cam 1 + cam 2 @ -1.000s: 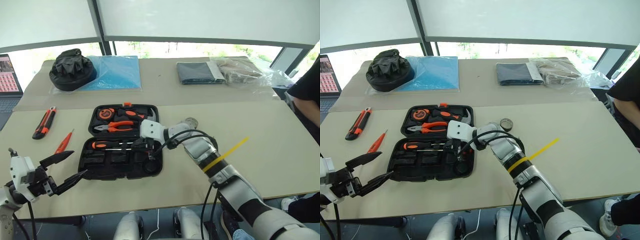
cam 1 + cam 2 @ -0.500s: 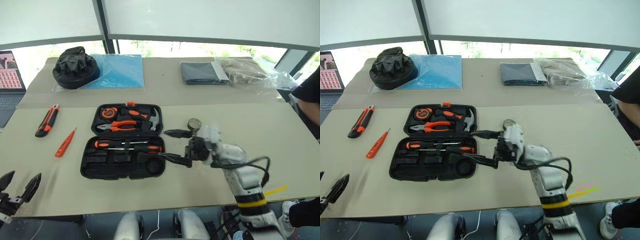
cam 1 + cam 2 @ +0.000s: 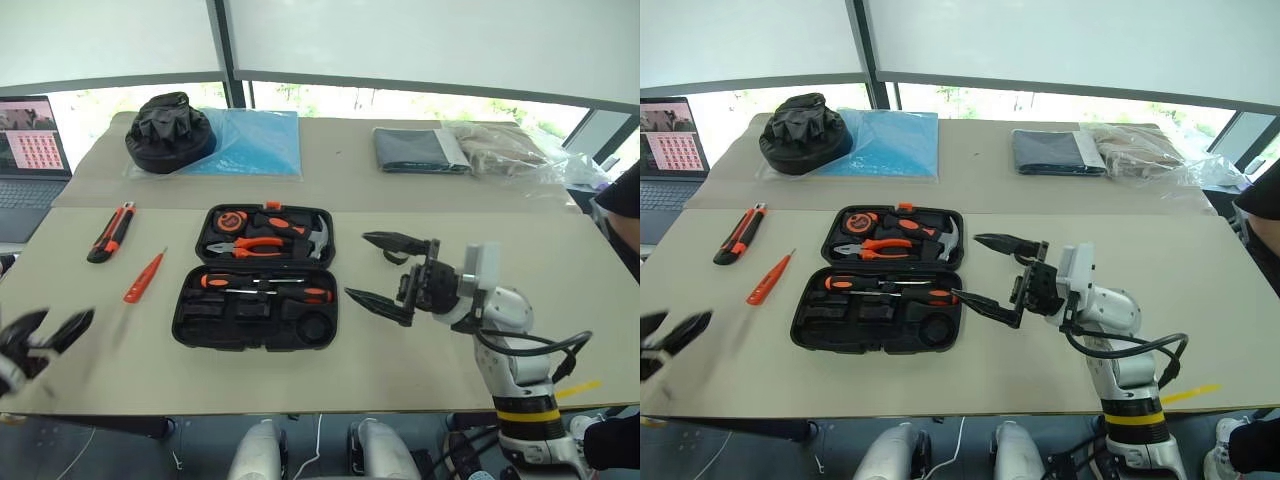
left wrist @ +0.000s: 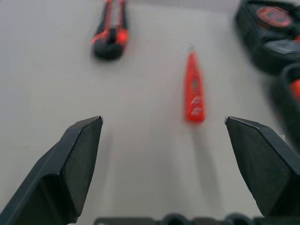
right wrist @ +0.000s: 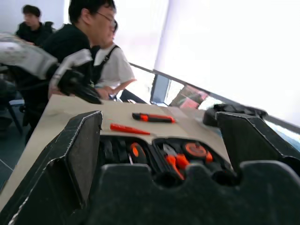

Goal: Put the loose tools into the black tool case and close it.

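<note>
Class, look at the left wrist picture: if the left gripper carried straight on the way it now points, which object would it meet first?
Probably the slim orange tester screwdriver, lying on the table between the open left gripper's fingers. The utility knife lies farther off and to one side. Depth is hard to judge here.

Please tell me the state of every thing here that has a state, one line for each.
Case: open, lying flat.
Two screwdrivers: in the case.
Tester: loose on the table, left of the case.
Knife: loose on the table, left of the tester.
Left tool: open, empty.
Right tool: open, empty, right of the case.
Laptop: screen on.
</note>
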Robot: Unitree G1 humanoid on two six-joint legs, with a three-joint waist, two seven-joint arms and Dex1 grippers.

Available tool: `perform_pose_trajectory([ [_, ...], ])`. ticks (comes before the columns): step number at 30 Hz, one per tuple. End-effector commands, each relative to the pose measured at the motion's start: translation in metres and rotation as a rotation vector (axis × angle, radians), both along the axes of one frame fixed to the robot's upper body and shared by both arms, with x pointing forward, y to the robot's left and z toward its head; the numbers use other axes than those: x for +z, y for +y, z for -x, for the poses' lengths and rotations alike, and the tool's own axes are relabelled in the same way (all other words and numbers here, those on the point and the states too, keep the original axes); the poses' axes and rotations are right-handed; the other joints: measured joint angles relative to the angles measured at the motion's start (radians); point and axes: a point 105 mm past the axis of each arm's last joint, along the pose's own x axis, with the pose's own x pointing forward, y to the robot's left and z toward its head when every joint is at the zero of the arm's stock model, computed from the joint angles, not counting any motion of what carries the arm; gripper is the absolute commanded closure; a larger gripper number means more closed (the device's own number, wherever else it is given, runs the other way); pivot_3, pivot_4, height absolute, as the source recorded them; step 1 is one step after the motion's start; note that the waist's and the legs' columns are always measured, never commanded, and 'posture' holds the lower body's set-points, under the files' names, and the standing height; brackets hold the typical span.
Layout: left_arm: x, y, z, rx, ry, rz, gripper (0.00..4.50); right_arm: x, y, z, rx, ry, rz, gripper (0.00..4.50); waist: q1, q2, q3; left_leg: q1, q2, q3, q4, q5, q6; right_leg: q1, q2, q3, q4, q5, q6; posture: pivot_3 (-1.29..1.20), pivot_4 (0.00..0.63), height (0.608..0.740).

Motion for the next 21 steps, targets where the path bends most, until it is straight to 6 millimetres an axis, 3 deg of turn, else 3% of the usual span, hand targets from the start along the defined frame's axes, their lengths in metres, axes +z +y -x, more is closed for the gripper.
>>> perform_pose_trajectory([
  [1,-0.016,-0.010,-0.018,-0.031,0.202,-0.043,0.00,0.004,0.012,0.003,0.039,0.023,0.054,0.01,-0.004,0.000,0.000,0.000,0.000,0.000,-0.001,0.000,0.000,0.000,0.000,0.000,0.000,0.000,0.000,0.00,0.150,0.740],
  [5,-0.020,-0.013,-0.046,-0.002,0.261,-0.049,0.00,0.008,0.021,-0.002,0.044,0.058,0.092,0.01,-0.018,0.000,0.001,-0.002,-0.002,0.001,-0.002,0.000,-0.001,-0.002,0.002,0.000,0.001,0.000,0.000,0.00,0.150,0.740],
  [11,-0.039,-0.012,-0.069,0.016,0.325,-0.057,0.00,0.011,0.032,0.001,0.071,0.070,0.119,0.01,-0.017,0.000,0.001,-0.003,-0.001,0.001,-0.002,0.000,-0.001,-0.003,0.004,0.000,0.001,0.000,-0.001,0.00,0.150,0.740],
  [15,-0.049,-0.011,-0.073,0.010,0.356,-0.068,1.14,0.008,0.033,0.001,0.070,0.073,0.124,0.00,-0.011,0.000,0.001,-0.001,-0.002,0.002,-0.001,0.000,-0.002,-0.001,0.003,0.000,0.003,0.000,-0.001,0.00,0.150,0.740],
  [21,-0.046,-0.012,-0.074,-0.029,0.325,-0.060,3.34,0.004,0.031,0.001,0.049,0.069,0.143,0.00,-0.009,0.000,0.001,-0.001,-0.002,0.001,0.000,0.001,-0.002,-0.001,0.002,0.000,0.003,0.000,0.000,0.00,0.150,0.740],
])
